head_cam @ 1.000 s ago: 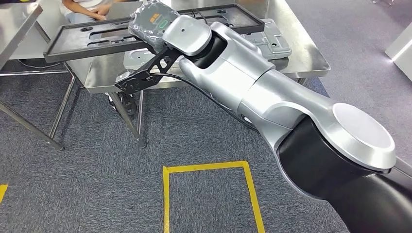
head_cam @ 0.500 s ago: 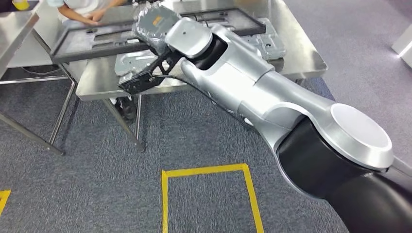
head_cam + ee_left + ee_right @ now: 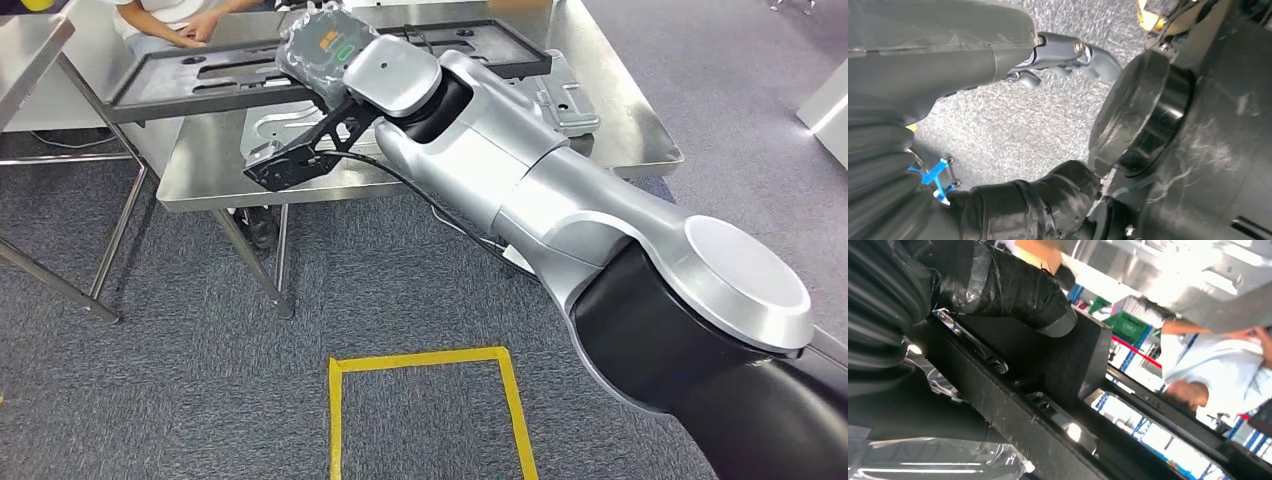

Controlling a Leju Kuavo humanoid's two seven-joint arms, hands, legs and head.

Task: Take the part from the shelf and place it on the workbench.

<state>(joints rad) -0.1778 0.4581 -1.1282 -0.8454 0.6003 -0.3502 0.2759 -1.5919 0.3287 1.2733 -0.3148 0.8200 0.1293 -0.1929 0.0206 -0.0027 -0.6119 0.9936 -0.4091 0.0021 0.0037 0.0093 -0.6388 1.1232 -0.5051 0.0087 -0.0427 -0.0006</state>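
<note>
Item: black frame, long, flat, with cut-outs. Location: held over the steel table, level, not yet set down; a grey plate lies beneath it.

Right hand: wrapped in film, clasped on the frame's near rail; the right wrist view shows its thumb pressed over the rail.

Left hand: hangs over carpet, fingers curled in, holding nothing.

Other: a person at the table's far side, hands near the frame's far edge; yellow tape square on the floor.

Handling advice: lower the frame flat and slowly, keeping it parallel with the table so that the long free end does not strike first; judge clearance from the grey plate and the person's hands; release only once the frame bears fully.

Markings: an orange and a green label on the right hand's back, too small to read. No brand legible.
</note>
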